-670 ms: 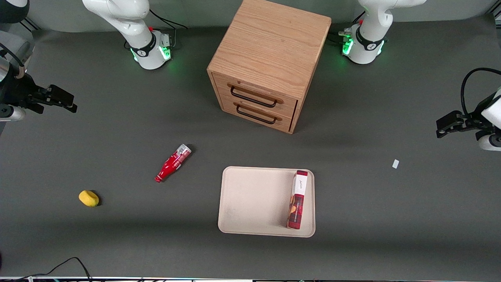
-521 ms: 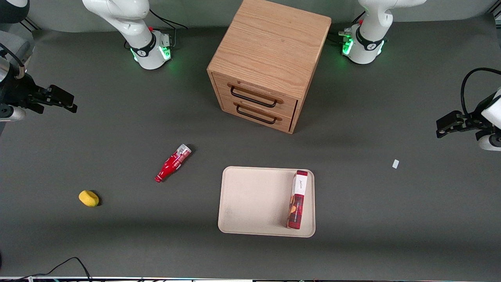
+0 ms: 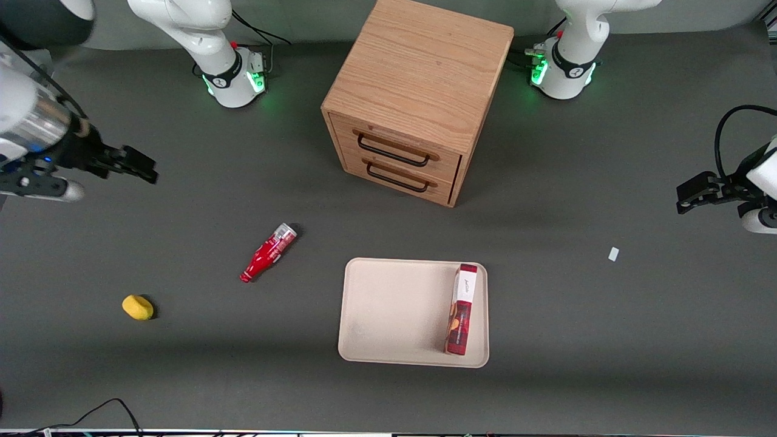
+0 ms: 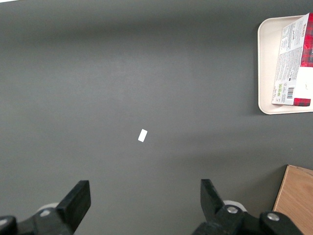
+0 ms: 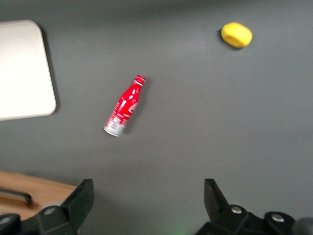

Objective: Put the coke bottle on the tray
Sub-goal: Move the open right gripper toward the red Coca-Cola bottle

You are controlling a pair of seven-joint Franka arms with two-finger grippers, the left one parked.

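Swinging in from the working arm's end of the table, the right gripper (image 3: pixel 142 170), fingers spread wide, now heads for the coke bottle (image 3: pixel 268 253) lying on the table beside the tray (image 3: pixel 394 312), untouched.

Dark grey bench (image 3: pixel 607 340) carries: cabinet (image 3: pixel 419 97), tray (image 3: pixel 394 312), bottle (image 3: pixel 268 252), yellow lump (image 3: pixel 138 307), white scrap (image 3: pixel 613 254). Bottle lies flat on bench, apart from tray, cap toward front camera. Box (image 3: pixel 462 309) lies in tray, not on bench. Gripper (image 3: pixel 136 165) hangs above bench, fingers (image 5: pixel 78 203) spread wide, nothing between; bottle and lump ahead of fingers, well apart.
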